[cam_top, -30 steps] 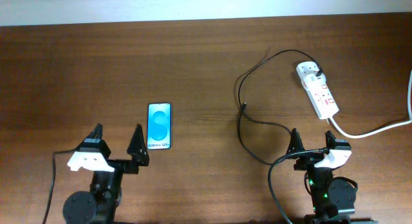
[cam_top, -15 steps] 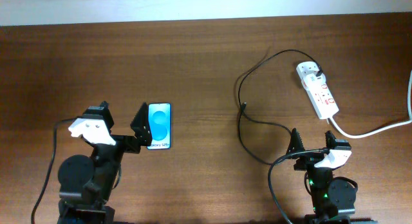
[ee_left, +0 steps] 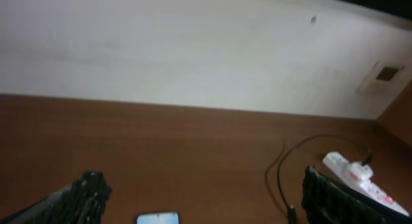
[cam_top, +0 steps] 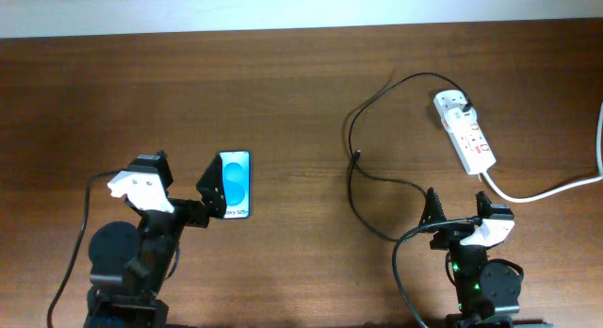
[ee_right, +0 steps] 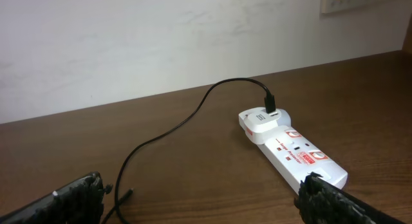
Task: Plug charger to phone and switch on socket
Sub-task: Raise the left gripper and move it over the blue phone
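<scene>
The phone lies flat on the table, blue screen up; its top edge shows in the left wrist view. My left gripper is open and empty, its right finger high above the table, only overlapping the phone's left edge in the overhead view. The white socket strip lies at the back right, also seen in the right wrist view. The charger's black cable runs from its plug in the strip to a loose connector on the table. My right gripper is open and empty, near the front edge.
The strip's thick white cord runs off the right edge. A black robot cable loops by the right arm's base. A pale wall stands behind the table.
My left gripper has moved away from the front edge and toward the phone, and now is held high above the table. The right arm, cable and strip have not moved.
</scene>
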`<state>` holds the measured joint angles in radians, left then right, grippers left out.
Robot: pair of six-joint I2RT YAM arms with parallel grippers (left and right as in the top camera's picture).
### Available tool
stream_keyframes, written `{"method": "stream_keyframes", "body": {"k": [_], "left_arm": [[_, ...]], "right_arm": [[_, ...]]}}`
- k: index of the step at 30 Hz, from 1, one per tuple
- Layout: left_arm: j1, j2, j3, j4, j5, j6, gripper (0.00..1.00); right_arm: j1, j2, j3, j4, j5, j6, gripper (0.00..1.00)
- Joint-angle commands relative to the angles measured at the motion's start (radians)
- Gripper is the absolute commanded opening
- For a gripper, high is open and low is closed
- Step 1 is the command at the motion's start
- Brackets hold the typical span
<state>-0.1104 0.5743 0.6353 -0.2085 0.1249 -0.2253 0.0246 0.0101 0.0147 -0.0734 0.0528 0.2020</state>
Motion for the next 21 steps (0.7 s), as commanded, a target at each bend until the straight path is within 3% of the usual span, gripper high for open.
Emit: {"method": "stream_keyframes", "body": {"k": [1, 9, 13, 16, 21], "left_arm": [[0.002, 0.0, 0.021, -0.058, 0.018, -0.002, 0.99], [0.002, 0.0, 0.028, -0.036, 0.123, -0.002, 0.99], [0.002, 0.029, 0.119, -0.087, 0.122, -0.01, 0.99], [0.002, 0.163, 0.318, -0.264, 0.041, -0.009, 0.99], [0.002, 0.481, 0.705, -0.54, 0.032, 0.017, 0.99]], "right_arm": [[-0.005, -0.006, -0.009, -0.001, 0.011, -0.006, 0.98], [-0.005, -0.006, -0.009, -0.001, 0.011, -0.006, 0.98], [-0.005, -0.006, -0.009, -0.001, 0.011, -0.006, 0.98], [-0.005, -0.006, -0.009, -0.001, 0.011, -0.006, 0.98], [-0.005, -0.006, -0.009, -0.001, 0.011, -0.006, 0.98]]}}
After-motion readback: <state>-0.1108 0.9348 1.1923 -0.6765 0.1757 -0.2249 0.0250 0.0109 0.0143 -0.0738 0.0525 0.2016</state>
